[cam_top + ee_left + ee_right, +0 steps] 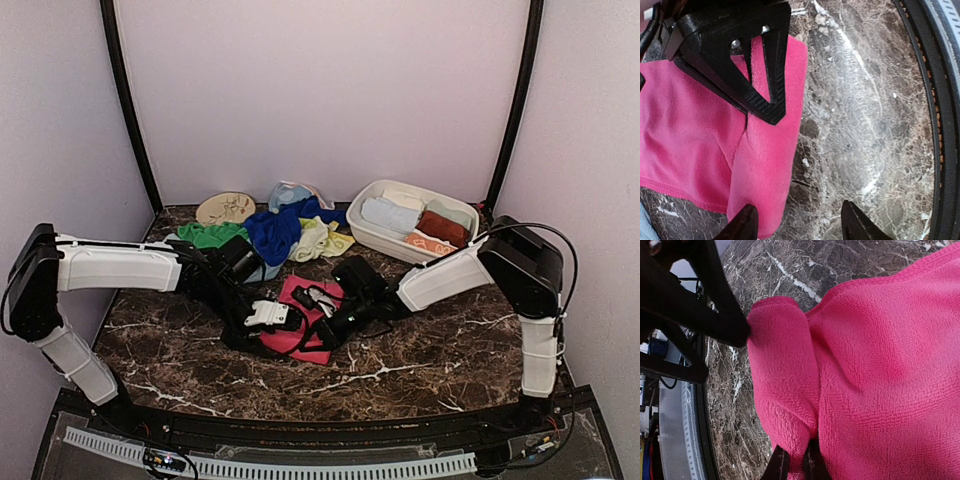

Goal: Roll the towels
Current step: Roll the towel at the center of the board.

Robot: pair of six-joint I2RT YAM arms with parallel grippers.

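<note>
A pink towel (296, 291) lies on the marble table's middle, its near edge rolled into a thick fold (780, 375). My right gripper (794, 466) is shut on that fold at the towel's end; in the top view it (326, 318) sits over the towel's right part. My left gripper (799, 226) is open: one fingertip (742, 224) hovers above the folded edge of the towel (695, 135), the other stands over bare marble. In the top view it (264, 322) is at the towel's left side, close to the right gripper.
A white basket (372, 232) at the back right holds several rolled towels. A loose pile of blue (275, 230), green (210, 235), yellow (325, 240) and beige (226, 207) towels lies at the back. The table's black front rim (935, 120) runs close by.
</note>
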